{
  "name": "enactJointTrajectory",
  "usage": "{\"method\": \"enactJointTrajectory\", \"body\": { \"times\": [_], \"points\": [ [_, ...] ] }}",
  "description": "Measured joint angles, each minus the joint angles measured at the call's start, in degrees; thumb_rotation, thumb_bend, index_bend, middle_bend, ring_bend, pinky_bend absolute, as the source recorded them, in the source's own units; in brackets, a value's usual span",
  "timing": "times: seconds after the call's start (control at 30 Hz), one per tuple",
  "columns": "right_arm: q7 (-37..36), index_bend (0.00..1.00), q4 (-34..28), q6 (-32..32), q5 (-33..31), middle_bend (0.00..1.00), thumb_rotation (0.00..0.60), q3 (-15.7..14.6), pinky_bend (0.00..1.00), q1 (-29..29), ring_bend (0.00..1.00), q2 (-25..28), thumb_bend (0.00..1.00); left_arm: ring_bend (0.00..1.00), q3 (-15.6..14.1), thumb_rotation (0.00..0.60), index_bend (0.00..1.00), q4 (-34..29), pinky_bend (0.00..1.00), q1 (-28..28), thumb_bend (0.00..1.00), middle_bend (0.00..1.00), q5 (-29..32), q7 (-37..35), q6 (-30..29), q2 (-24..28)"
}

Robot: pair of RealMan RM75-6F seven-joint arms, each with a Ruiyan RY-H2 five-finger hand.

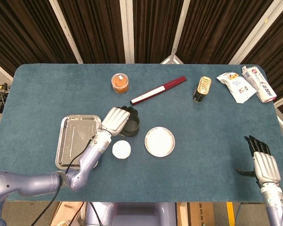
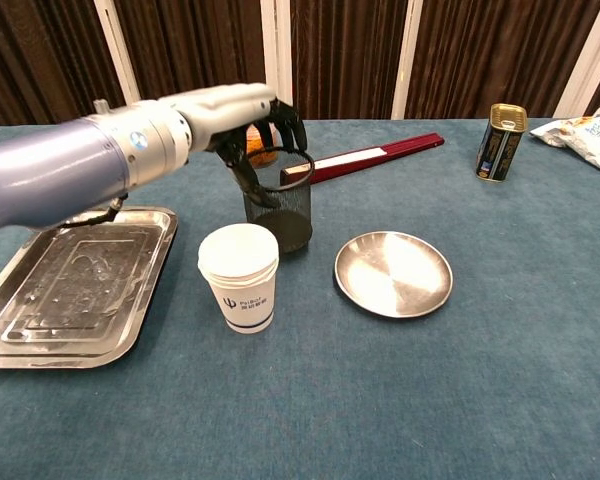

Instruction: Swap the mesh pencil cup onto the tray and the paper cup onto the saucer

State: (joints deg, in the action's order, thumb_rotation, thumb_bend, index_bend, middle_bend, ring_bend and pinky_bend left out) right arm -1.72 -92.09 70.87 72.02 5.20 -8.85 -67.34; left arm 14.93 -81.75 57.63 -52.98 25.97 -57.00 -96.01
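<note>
The left hand (image 2: pixel 250 115) grips the rim of the mesh cup (image 2: pixel 278 210) at centre-left of the chest view, apparently lifted. It should stay upright, clearing the paper cup (image 2: pixel 239 277) toward the tray (image 2: pixel 40 325) at lower left.

dark pleated curtains (image 1: pixel 92 28) with white posts (image 1: pixel 126 30) behind a teal-covered table (image 1: pixel 217 136)

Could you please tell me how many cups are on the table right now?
2. The mesh pencil cup is gripped by the left robot hand, beside the tray. The paper cup stands in front of it, left of the saucer. None seems hidden.
</note>
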Motion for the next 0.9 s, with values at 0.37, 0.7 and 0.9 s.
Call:
{"method": "enactJointTrajectory", "body": {
  "times": [0.37, 0.7, 0.9],
  "points": [
    [0.1, 0.00, 0.2, -0.1, -0.3, 0.00, 0.600, 0.2, 0.00, -0.1, 0.00, -0.2, 0.00, 0.31, 0.0, 0.600, 0.36, -8.1, 0.45, -3.4, 0.42, 0.35, -2.4, -0.6, -2.7, 8.6],
    [0.6, 0.00, -0.3, 0.4, 0.0, 0.00, 0.600, 0.2, 0.00, 0.1, 0.00, -0.3, 0.00, 0.31, -4.5, 0.600, 0.36, -18.7, 0.45, -10.3, 0.42, 0.34, -6.1, -3.4, -3.6, 22.8],
    [0.6, 0.00, -0.4, 0.4, 0.1, 0.00, 0.600, 0.1, 0.00, 0.1, 0.00, -0.2, 0.00, 0.31, -8.4, 0.600, 0.36, -19.7, 0.45, -14.7, 0.42, 0.34, -13.1, -9.1, -4.1, 25.9]
  ]
}}
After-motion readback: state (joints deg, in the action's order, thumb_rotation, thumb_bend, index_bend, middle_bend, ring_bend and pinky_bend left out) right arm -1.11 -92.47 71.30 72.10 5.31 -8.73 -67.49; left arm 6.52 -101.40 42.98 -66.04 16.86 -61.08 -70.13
